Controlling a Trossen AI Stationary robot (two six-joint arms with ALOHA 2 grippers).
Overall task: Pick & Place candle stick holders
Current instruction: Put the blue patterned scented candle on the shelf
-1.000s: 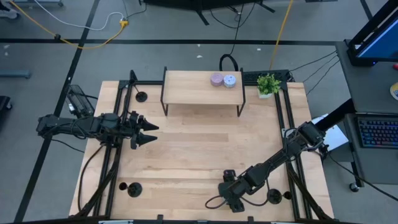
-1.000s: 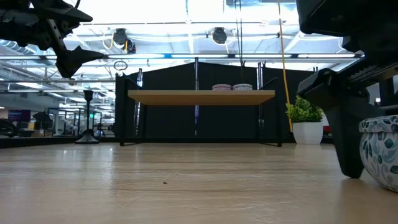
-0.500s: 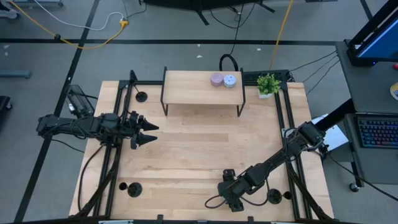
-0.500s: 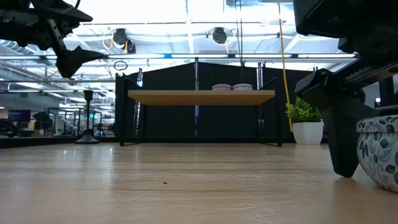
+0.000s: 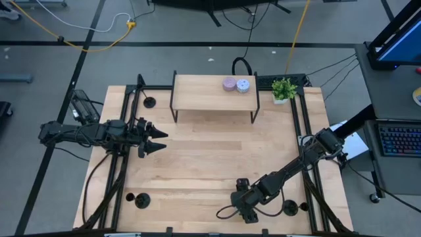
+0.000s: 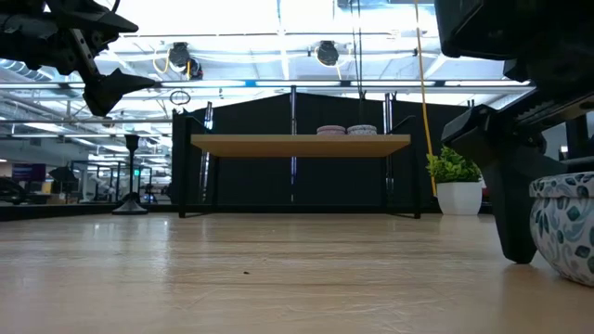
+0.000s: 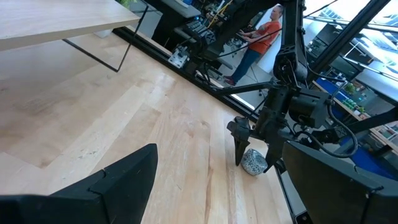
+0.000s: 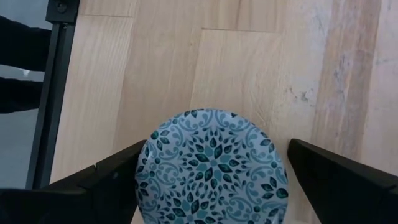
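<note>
High view first: your right gripper sits low at the near edge of the light wooden table, and its two dark fingers are spread wide on either side of a round white jar with a blue flower pattern. In the right wrist view the jar fills the gap between the fingers, but you cannot tell if they touch it, so nothing is grabbed. In the low view the jar stands on the table just beside one dark finger. Your left gripper waits over the left side of the table, up in the air, fingers apart and holding nothing. The small black candle stick holders stand on the table: one near the far left corner, one near the near left corner, and one near the near right corner, just beside your right arm. A low wooden shelf on black legs stands at the far side with two small round tins on top, and a little green plant in a white pot stands to its right.
</note>
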